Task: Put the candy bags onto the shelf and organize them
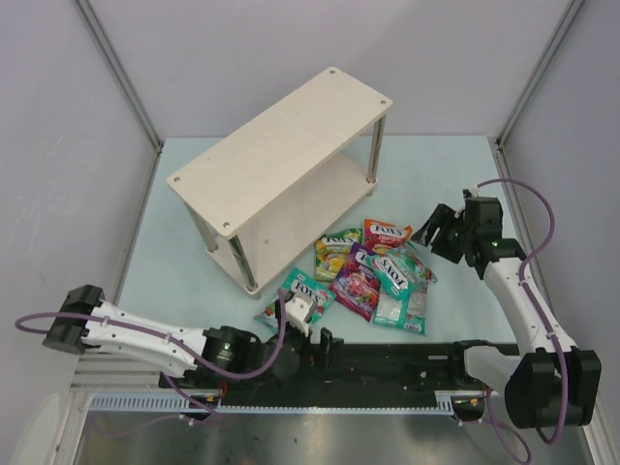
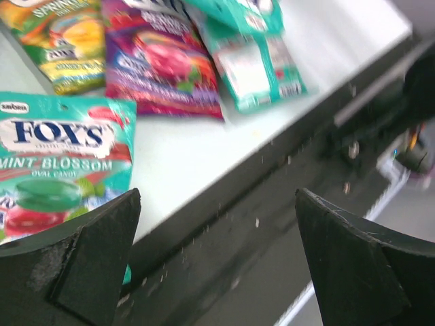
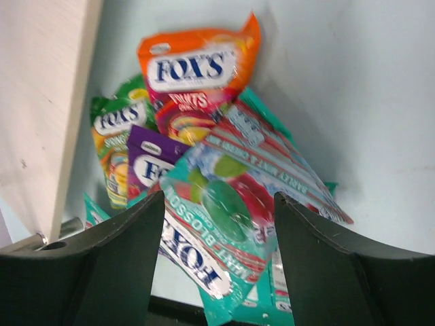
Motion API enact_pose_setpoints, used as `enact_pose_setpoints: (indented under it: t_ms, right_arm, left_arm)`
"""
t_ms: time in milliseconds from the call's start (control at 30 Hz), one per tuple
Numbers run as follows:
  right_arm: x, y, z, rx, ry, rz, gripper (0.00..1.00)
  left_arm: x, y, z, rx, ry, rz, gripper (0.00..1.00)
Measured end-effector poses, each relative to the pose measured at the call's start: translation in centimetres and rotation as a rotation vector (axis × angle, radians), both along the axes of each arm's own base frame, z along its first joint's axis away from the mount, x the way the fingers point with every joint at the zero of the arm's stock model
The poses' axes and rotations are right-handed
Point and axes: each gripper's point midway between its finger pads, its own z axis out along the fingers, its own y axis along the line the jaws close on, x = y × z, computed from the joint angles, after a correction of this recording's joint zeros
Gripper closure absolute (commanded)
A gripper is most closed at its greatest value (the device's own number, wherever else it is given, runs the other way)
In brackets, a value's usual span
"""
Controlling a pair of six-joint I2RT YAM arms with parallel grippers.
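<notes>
The pale wood two-tier shelf (image 1: 281,155) stands at the table's middle back, and its board edge shows in the right wrist view (image 3: 41,102). The candy bags lie piled in front of it: red-orange (image 1: 385,232) (image 3: 194,68), green-yellow (image 1: 334,254) (image 2: 64,41), purple (image 1: 354,281) (image 2: 160,61), teal (image 1: 397,266) (image 3: 224,204). Another teal bag (image 1: 300,291) (image 2: 54,156) lies apart at the left. My left gripper (image 1: 320,341) (image 2: 217,197) is open and empty, low over the near edge beside that bag. My right gripper (image 1: 434,235) (image 3: 219,197) is open and empty above the pile's right side.
A black rail (image 1: 387,363) (image 2: 272,204) runs along the table's near edge under the left gripper. Grey enclosure walls with metal corner posts (image 1: 121,73) close in the table. A purple cable (image 1: 528,194) loops over the right arm.
</notes>
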Motion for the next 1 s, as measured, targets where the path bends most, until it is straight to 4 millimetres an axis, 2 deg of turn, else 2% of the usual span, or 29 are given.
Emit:
enact_pose_setpoints:
  t_ms: [100,233,300,467,533,800,1000]
  right_arm:
    - [-1.1,-0.3,-1.7,0.008,0.054,-0.009,0.31]
    - [-1.2,-0.8,-1.2,0.026,0.038,-0.037,0.31]
    - [-1.0,-1.3,-0.8,0.037,0.025,-0.058,0.31]
    - [-0.5,-2.7,-0.6,0.063,0.019,-0.117,0.31]
    - [-0.5,-3.0,-0.7,0.07,0.021,-0.129,0.31]
    - [-0.5,-3.8,-0.9,0.077,0.026,-0.163,0.3]
    - [-0.5,-6.3,-1.0,0.063,0.024,-0.266,0.3]
  left_arm:
    - [3.0,-0.6,1.1,-0.086,0.041,0.091,0.0]
    - [6.3,-2.1,2.4,-0.18,0.064,0.166,0.0]
    - [7.2,-4.0,2.8,-0.165,0.063,0.173,0.0]
    - [8.1,-10.5,3.5,-0.16,0.086,0.131,0.0]
    - [8.3,-12.6,3.1,-0.167,0.108,0.112,0.0]
    - [10.3,-15.0,-0.2,-0.121,0.173,0.117,0.0]
    - [11.8,-17.1,-1.1,-0.128,0.215,0.12,0.0]
